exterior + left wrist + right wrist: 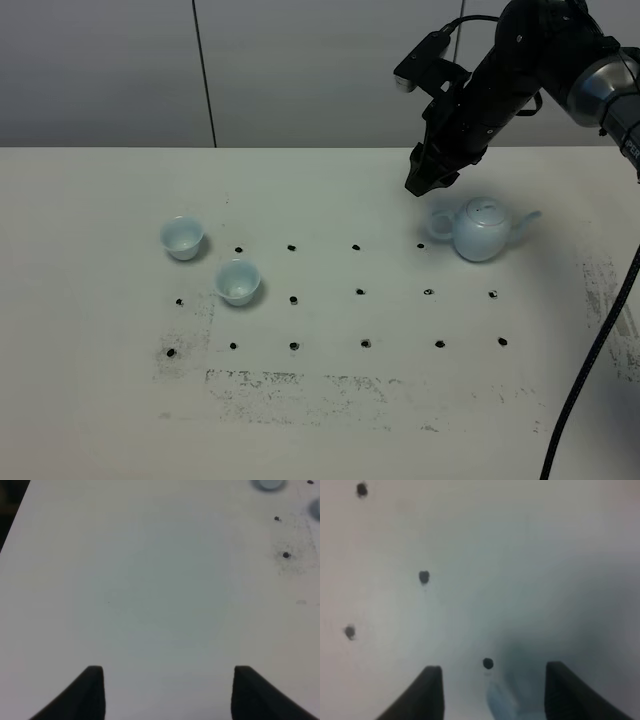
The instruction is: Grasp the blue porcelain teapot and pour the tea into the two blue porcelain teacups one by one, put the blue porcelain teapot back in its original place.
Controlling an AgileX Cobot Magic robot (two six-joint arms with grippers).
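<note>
The blue porcelain teapot (480, 230) stands upright on the white table (330, 420) at the right, lid on, spout to the right and loop handle to the left. The two blue porcelain teacups (182, 237) (238, 281) stand at the left and look empty; no tea shows. My right gripper (425, 180) hovers just above and left of the teapot's handle. In the right wrist view it (492, 695) is open, with a blurred pale blue piece of the teapot (502, 702) between its fingers. My left gripper (167, 695) is open and empty over bare table.
A grid of small black dots (293, 299) marks the table, with dark scuffs (300, 385) near the front. The left wrist view catches the edges of the two cups (270, 484) (316, 510). A black cable (590, 360) hangs at the right.
</note>
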